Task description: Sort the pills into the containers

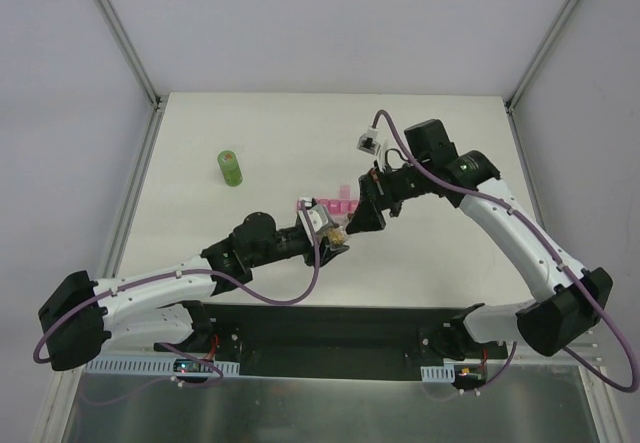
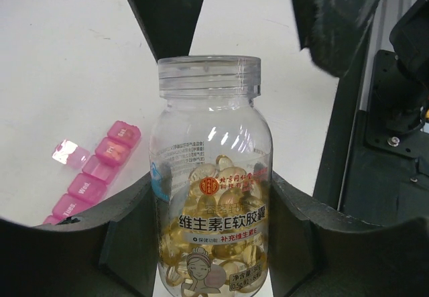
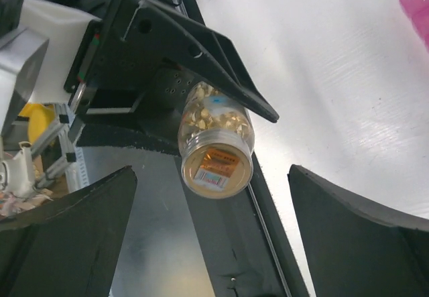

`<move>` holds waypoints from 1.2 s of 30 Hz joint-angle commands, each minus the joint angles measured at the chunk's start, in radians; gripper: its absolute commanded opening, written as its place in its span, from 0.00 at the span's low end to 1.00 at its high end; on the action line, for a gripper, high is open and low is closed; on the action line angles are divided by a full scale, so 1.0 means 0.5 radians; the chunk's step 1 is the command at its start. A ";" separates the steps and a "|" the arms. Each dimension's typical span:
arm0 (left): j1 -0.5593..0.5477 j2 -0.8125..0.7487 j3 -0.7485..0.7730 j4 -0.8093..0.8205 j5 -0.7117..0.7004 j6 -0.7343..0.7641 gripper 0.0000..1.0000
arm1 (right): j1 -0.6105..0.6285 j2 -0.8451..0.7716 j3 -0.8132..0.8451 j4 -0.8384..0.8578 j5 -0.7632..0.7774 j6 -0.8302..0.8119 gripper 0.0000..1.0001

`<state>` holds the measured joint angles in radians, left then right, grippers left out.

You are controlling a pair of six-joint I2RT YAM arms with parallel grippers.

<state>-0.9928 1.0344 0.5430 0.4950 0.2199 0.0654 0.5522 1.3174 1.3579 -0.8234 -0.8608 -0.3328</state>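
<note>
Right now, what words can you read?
"维生素E软胶囊": big print on the clear bottle label.
"补充维生素E": line beneath it.
"Wed.": one lid of the pink pill box.
Other lids, the label's small print and the orange sticker on the bottle's end: too blurred to read.

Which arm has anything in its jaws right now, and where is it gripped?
The left gripper holds the clear pill bottle, jaws pressed on opposite sides of its lower body. The right gripper is open and holds nothing.
</note>
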 commanded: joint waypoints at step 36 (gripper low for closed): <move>0.053 0.030 0.049 0.173 0.145 -0.085 0.00 | 0.055 0.197 0.327 -0.260 -0.343 -0.333 0.20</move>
<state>-0.9874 1.0580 0.5430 0.5461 0.1757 0.0509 0.5365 1.4006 1.3766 -0.7704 -0.9386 -0.2806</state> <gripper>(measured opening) 0.513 0.430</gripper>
